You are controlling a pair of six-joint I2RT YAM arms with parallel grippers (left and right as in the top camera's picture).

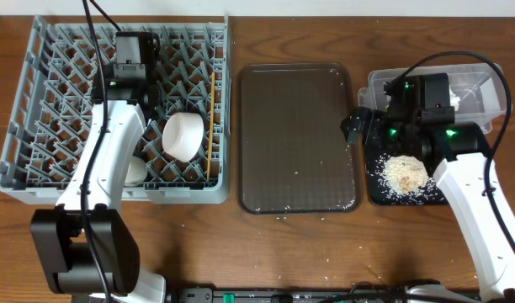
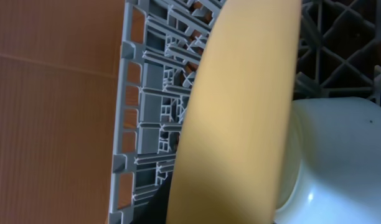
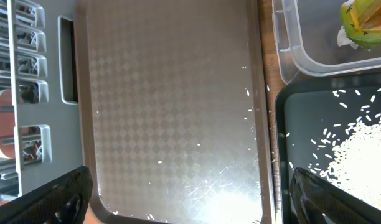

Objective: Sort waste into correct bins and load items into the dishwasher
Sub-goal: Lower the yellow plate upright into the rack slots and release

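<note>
The grey dish rack (image 1: 39,101) holds a white bowl (image 1: 183,135), a small white cup (image 1: 133,171) and two chopsticks (image 1: 211,126). My left gripper (image 1: 148,99) is above the rack. In the left wrist view the yellow plate (image 2: 240,112) stands on edge in my gripper (image 2: 200,202), beside the white bowl (image 2: 340,155). My right gripper (image 1: 358,126) is open and empty over the brown tray's right side (image 3: 197,205). Rice (image 1: 405,172) lies in the black tray (image 1: 377,198). The clear tub (image 1: 379,80) holds the green-and-yellow wrapper (image 3: 365,18) and a napkin (image 1: 491,94). The light-blue bowl is out of view.
The dark brown serving tray (image 1: 295,139) lies between the rack and the bins, with a few rice grains on it (image 3: 246,93). More grains lie on the wooden table in front of it (image 1: 325,273). The rack's wall (image 3: 22,68) shows at the left of the right wrist view.
</note>
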